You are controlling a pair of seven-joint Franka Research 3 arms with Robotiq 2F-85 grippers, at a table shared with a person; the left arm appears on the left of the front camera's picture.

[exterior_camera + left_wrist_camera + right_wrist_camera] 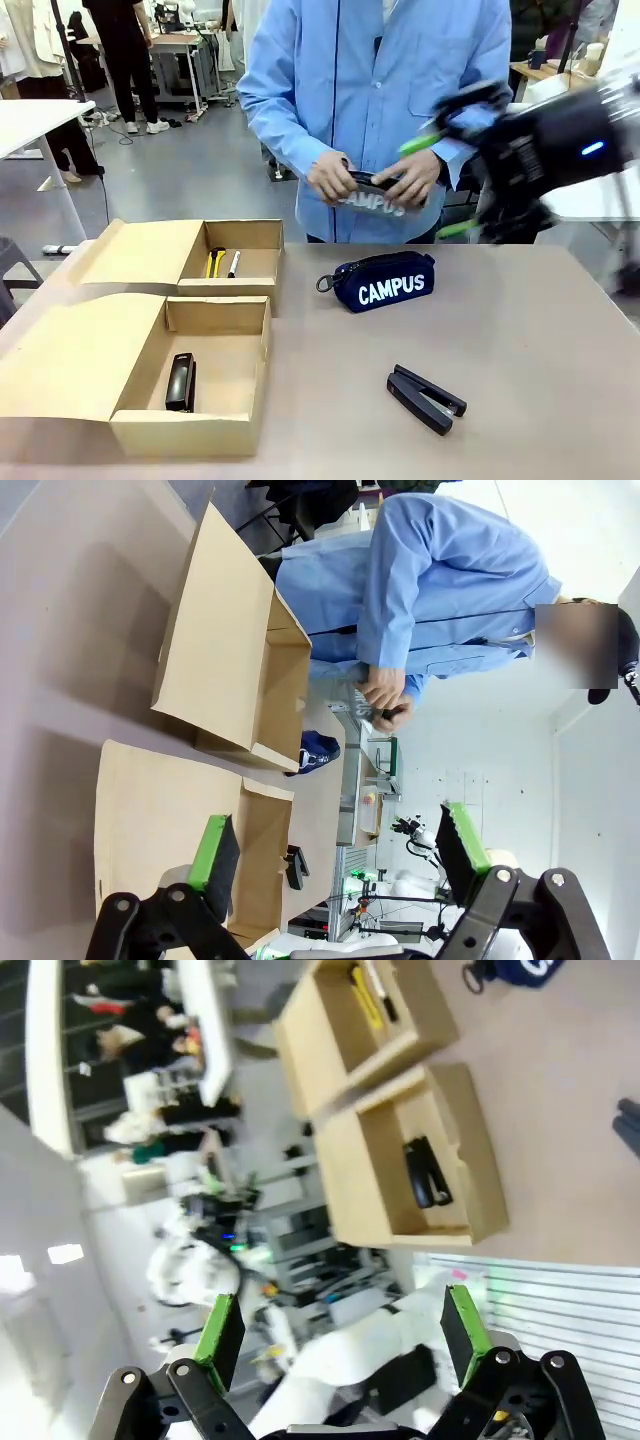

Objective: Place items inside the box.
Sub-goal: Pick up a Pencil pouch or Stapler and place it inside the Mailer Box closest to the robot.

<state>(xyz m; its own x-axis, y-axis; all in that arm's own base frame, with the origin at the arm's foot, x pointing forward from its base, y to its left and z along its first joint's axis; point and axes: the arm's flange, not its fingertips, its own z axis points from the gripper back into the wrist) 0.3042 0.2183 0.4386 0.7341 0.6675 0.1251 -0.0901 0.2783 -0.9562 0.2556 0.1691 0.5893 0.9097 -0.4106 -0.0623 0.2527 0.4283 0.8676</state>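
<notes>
Front: my right gripper [440, 187] up by person's hands [330, 178], jaws wide, empty. Person holds grey pencil case [375, 200]. Navy pouch [385, 280] and loose stapler [427, 398] on table [560, 350], outside boxes. Near box [130, 430] holds boxed stapler [181, 382]; far box [250, 232] holds yellow knife [215, 262] and marker [233, 264].

Left wrist: my left gripper [338, 850] wide open, nothing held.

Right wrist: pads apart, empty. I judge no handover of case in hand; person keeps hold of it while my open gripper moves off.

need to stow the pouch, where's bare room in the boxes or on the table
Near box: bare floor right of its black stapler. Table: bare right of the navy pouch and the loose stapler. Far box is tighter: knife and marker.
</notes>
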